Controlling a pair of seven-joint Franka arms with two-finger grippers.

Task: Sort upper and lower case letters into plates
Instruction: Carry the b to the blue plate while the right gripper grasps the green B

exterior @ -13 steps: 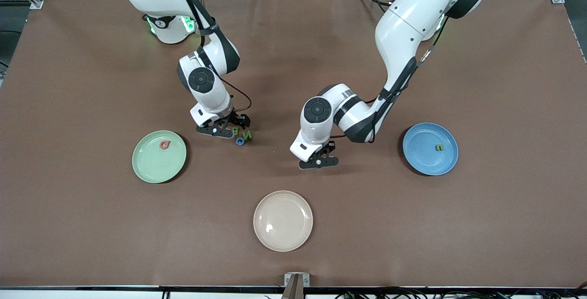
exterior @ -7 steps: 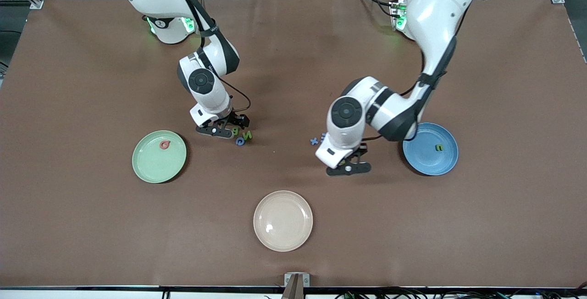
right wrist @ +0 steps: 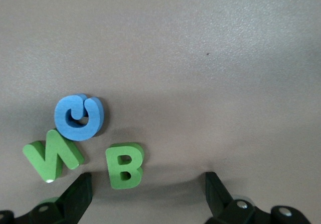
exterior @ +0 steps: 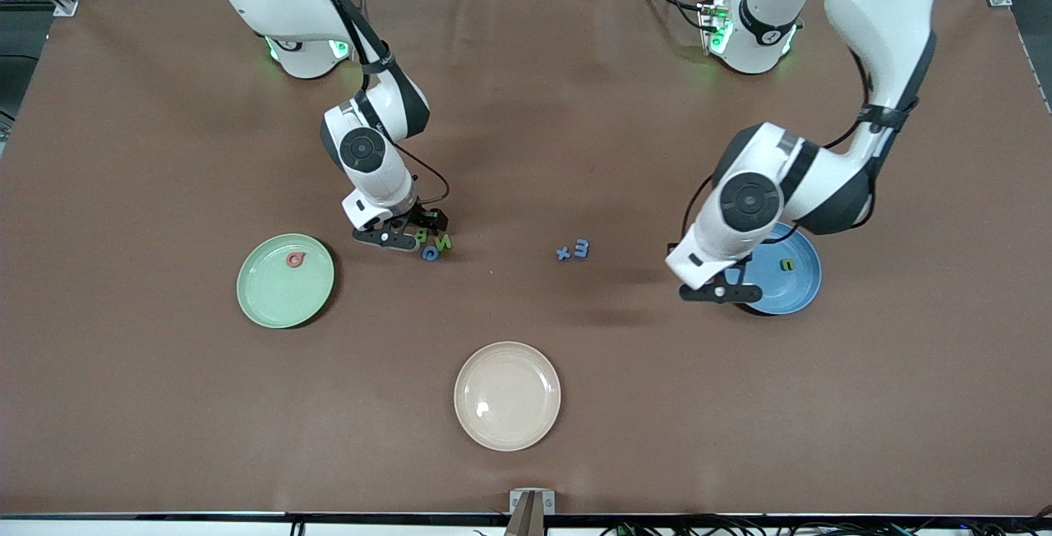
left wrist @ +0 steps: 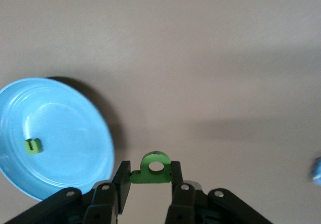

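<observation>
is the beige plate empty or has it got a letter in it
Empty: the beige plate shows only bare surface, no letter in it.

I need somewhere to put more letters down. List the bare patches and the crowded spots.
Free: the cloth between the green plate and the beige plate, and between the beige plate and the blue plate. Crowded: the right hand over the green N, green B and blue letter; the left hand holding a green letter at the blue plate's edge.

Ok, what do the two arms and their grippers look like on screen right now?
Both arms have glossy white shells with black joint sections, a round dark grey cap on the wrist joint, and green lights at the base. Thin black cables run along each. The left gripper and right gripper are black with two fingers; silver screw heads show in the wrist views.
</observation>
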